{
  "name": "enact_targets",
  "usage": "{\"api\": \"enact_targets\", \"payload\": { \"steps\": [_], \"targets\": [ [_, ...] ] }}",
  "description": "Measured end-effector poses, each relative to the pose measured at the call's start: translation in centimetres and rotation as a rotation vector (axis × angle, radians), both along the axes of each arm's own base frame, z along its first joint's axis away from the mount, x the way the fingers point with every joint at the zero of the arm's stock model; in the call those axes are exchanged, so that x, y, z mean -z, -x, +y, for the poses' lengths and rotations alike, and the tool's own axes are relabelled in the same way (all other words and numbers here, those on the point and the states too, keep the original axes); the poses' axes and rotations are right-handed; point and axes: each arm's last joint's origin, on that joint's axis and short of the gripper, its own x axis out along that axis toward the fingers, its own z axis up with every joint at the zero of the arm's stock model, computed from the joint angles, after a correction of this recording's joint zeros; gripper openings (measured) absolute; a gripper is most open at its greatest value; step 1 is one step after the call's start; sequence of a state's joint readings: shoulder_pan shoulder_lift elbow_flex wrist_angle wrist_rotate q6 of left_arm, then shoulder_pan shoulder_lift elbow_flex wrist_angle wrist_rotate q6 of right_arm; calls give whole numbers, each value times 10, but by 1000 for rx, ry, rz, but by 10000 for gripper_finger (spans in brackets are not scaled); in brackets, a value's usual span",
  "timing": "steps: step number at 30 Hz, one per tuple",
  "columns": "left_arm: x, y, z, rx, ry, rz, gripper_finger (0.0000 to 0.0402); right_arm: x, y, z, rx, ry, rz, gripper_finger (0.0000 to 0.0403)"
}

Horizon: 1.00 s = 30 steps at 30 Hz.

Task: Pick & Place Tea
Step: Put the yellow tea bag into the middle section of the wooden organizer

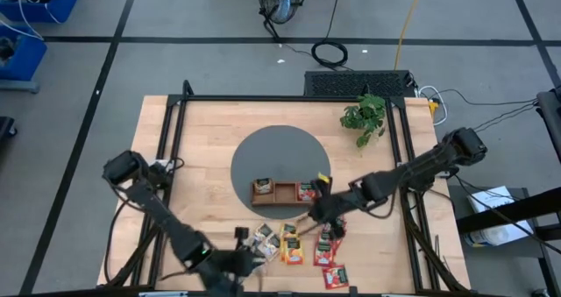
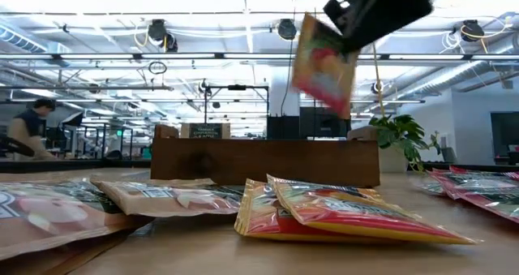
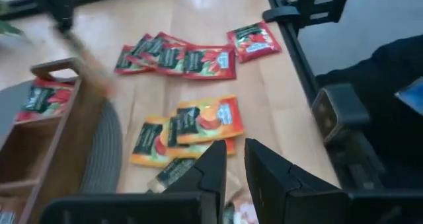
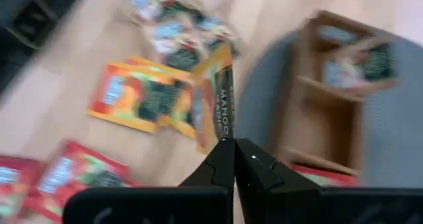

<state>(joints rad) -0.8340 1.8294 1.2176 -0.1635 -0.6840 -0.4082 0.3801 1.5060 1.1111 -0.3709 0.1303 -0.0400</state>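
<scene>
High view. Right gripper [image 1: 314,211] sits just off the near edge of the wooden tray [image 1: 273,193], above the table [image 1: 210,139] between the tray and the loose packets; what it carries is hard to make out from here. The tray lies on the grey round mat [image 1: 280,152]: 1 red packet [image 1: 306,191] in its right compartment, something pale in the left, the middle 1 bare. Left gripper [image 1: 238,260] moves above the near edge, beside the beige packets [image 1: 264,242].

Low view. The held orange packet [image 2: 324,66] hangs from the right gripper's dark jaws, well above the tray, tilted. 2 more orange packets [image 2: 340,214] lie stacked on the tabletop in front.

Left wrist view. Left fingers [image 3: 268,178] stand slightly apart with nothing between them, over the orange pile; a row of red packets [image 3: 178,59] lies beyond.

Right wrist view. Jaws clenched on the top edge of the orange packet, which hangs edge-on, tray to 1 side.

Handling note. Judged step: carrying to the tray. Centre the packet over the bare middle compartment, lower until its edge passes the dividers, then release; it dangles, so it may catch a wall.

Only the low view shows lift height; the high and right wrist views show which compartment is free. Compartment contents in the right wrist view are blurred, possibly 2 filled.
</scene>
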Motion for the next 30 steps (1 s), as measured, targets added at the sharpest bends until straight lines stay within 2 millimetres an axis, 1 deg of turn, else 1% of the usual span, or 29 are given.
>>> {"api": "enact_targets", "payload": {
  "steps": [3, 6, 10, 13, 17, 21, 25, 30],
  "targets": [
    [5, 14, -8, -22, -26, -20, 63, -13, -10, -16, 5, 26, -35, 0],
    [10, 23, -11, -56, -11, -37, 63, -27, -18, -32, 22, 31, -50, 0],
    [17, 28, -9, -73, 0, -28, 63, -35, -33, -50, 56, 22, -7, 0],
    [18, 27, -8, -77, -2, -28, 63, -35, -51, -60, 74, 12, 73, 0],
    [19, 27, -8, -76, -8, -26, 63, -26, -75, -71, 108, 31, 202, 0],
    [19, 28, -8, -67, -15, -25, 63, -12, -91, -79, 118, 46, 236, 0],
    [19, 30, -11, -49, -29, -25, 63, 1, -98, -89, 135, 51, 258, 0],
    [19, 31, -11, -47, -28, -24, 63, 6, -101, -97, 159, 52, 275, 0]
  ]
}}
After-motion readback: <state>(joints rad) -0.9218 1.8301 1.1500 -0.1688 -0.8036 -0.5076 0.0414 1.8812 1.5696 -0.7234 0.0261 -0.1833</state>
